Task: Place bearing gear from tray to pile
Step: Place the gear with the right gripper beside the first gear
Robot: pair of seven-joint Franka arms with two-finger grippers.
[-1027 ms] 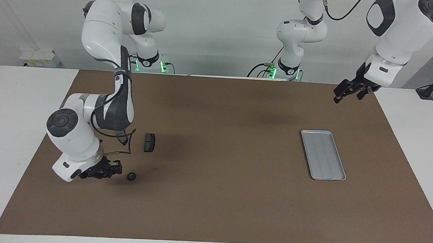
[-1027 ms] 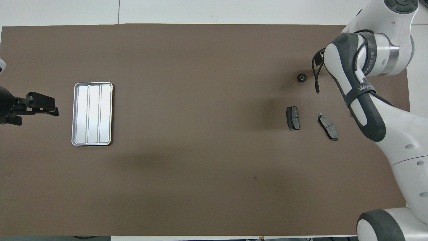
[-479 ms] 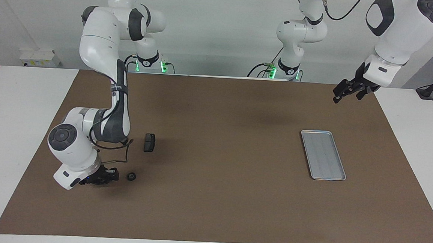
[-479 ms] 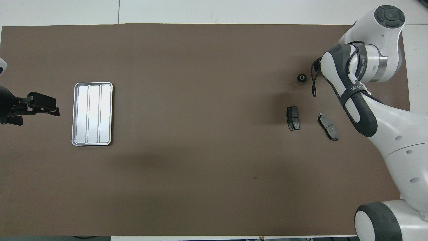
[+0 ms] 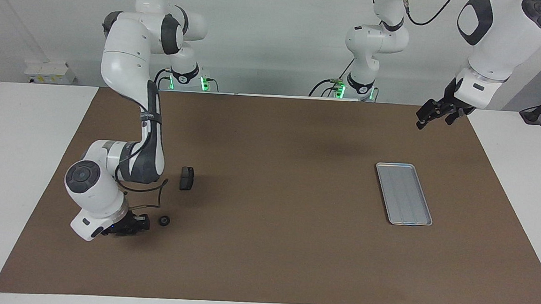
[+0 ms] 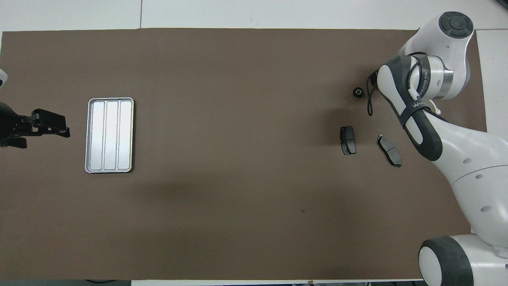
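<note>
Silver-grey tray (image 5: pixel 404 194) lies bare while the bearing gear (image 5: pixel 164 220) rests on the worktop near two brake pads (image 6: pixel 348 140), just beside the right gripper (image 5: pixel 140 223), its jaws' state unclear; the left gripper (image 5: pixel 435 112) waits, jaws apart.

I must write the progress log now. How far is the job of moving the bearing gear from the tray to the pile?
It looks nearly done. The tray holds nothing, and the bearing gear lies on the mat beside the two brake pads, free of any grip. The right gripper sits low next to the gear. The left gripper waits up near the tray's end. Only opening the right gripper and pulling the right arm away seems left.
</note>
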